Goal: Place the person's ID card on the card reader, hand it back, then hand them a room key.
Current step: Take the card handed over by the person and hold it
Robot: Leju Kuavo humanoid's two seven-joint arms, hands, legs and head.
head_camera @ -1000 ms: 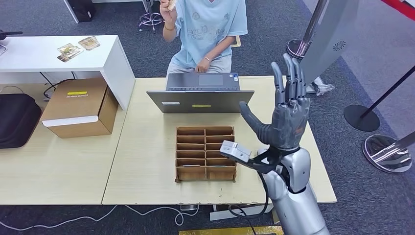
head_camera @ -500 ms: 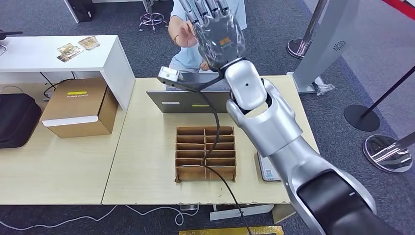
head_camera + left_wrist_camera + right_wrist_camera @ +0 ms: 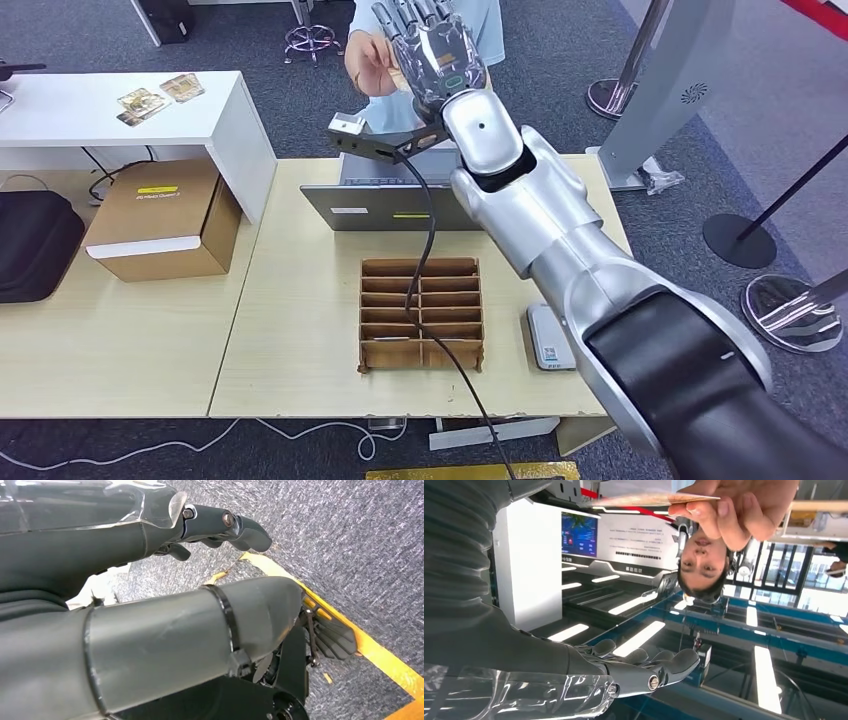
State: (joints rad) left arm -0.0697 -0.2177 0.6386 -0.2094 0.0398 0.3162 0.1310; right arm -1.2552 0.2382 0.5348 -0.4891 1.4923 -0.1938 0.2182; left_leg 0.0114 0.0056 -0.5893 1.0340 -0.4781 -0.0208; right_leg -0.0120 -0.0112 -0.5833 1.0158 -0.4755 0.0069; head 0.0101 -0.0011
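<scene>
Swung up across the table to the person since 1 s ago; right hand [image 3: 432, 55] now spread, holding nothing, just beside ID card [image 3: 649, 500] pinched in person's hand [image 3: 736, 510]; handover pending, card reader [image 3: 550, 340] waiting, L hand [image 3: 220, 527] down, state unclear.

1 laptop [image 3: 410, 195], 1 cardboard box [image 3: 165, 218], 1 card reader [image 3: 550, 337], 2 hands.

The head view looks down from high at the table [image 3: 300, 330] and person [image 3: 420, 40]. The right wrist view sits close behind the right hand [image 3: 624, 672], upturned, sharing that person [image 3: 704, 565]. The left wrist view faces carpet [image 3: 350, 540].
</scene>
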